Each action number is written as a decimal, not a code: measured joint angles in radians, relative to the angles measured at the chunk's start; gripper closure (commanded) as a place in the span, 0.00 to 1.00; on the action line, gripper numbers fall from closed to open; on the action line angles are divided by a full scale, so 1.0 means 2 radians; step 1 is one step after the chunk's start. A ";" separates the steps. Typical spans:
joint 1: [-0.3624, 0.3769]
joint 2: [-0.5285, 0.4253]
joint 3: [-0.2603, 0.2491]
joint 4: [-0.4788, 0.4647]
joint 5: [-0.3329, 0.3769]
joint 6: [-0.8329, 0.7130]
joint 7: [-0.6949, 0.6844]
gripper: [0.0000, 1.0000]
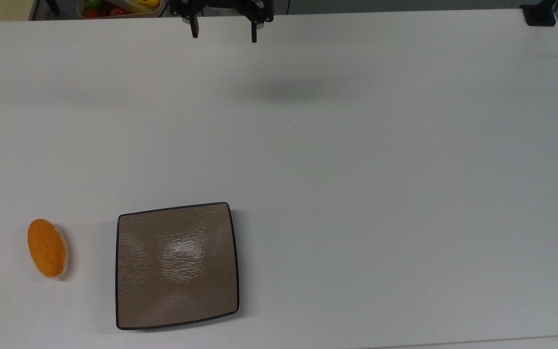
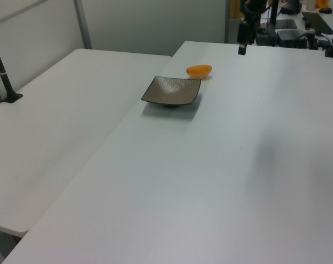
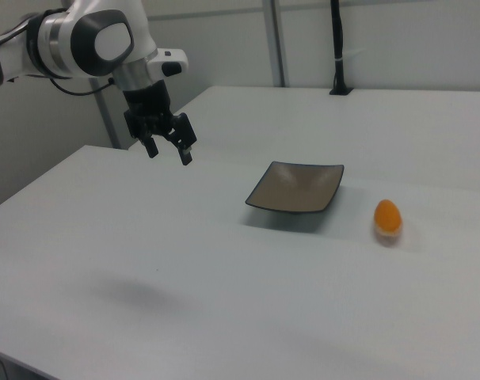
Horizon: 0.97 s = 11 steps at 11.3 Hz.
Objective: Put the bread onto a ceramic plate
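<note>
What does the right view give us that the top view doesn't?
Right view alone: the white robot arm above the gripper, and the black post on the far table. Top view alone: a tub of colourful items past the table edge. Both: the open black two-finger gripper, the small orange oval bread on the white table, and the bare square taupe ceramic plate.
</note>
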 measured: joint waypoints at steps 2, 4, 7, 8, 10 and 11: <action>0.000 0.000 0.000 0.000 0.000 0.000 -0.001 0.00; 0.000 0.004 -0.002 -0.001 0.000 0.026 -0.001 0.00; -0.012 0.038 -0.005 -0.007 -0.011 0.108 -0.053 0.00; -0.024 0.057 -0.007 -0.008 -0.020 0.148 -0.078 0.00; -0.051 0.097 -0.010 -0.008 -0.046 0.235 -0.122 0.00; -0.062 0.113 -0.010 -0.008 -0.064 0.271 -0.141 0.00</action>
